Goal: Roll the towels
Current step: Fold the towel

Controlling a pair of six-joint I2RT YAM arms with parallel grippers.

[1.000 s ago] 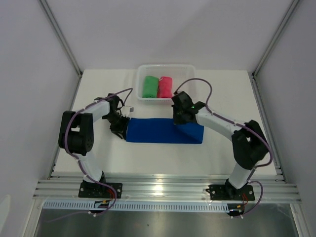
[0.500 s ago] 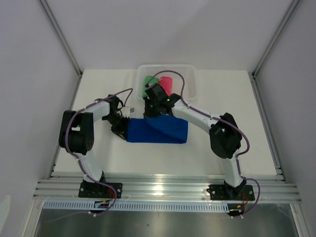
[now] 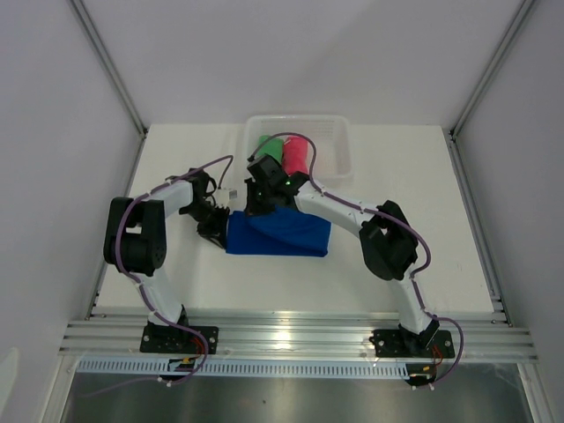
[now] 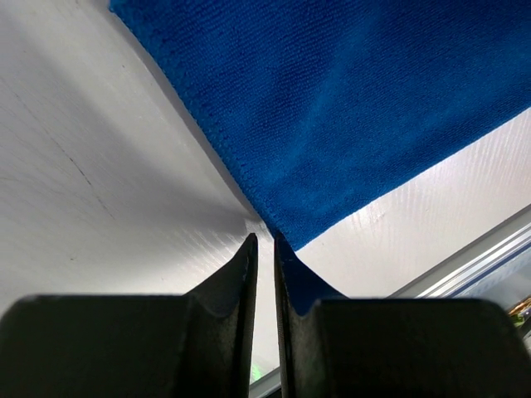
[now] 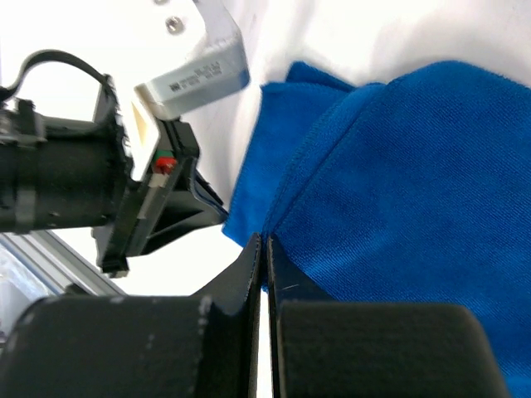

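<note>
A royal blue microfibre towel point(image 3: 286, 238) lies part-folded on the white counter point(image 3: 291, 282).
The left tool point(image 4: 264, 240) is nearly pressed together at its left corner, grip unclear. The right tool point(image 5: 260, 239) holds up the towel's right end, folded over to the left. Beyond, a green rolled towel point(image 3: 269, 148) and a pink-red rolled towel point(image 3: 298, 155) sit in a white plastic basket point(image 3: 340, 167).

My top view hangs above and behind the arm bases, looking down and forward. It sits far enough back to take in the whole counter point(image 3: 423, 229), both arms and the white basket point(image 3: 342, 163). The left wrist camera sits just behind the left jaws, low and very close, looking along them at a corner of the blue towel point(image 4: 348, 108). The right wrist camera peers past the right jaws, equally close, facing the left arm point(image 5: 58, 178). All three views share that left end of the towel.
</note>
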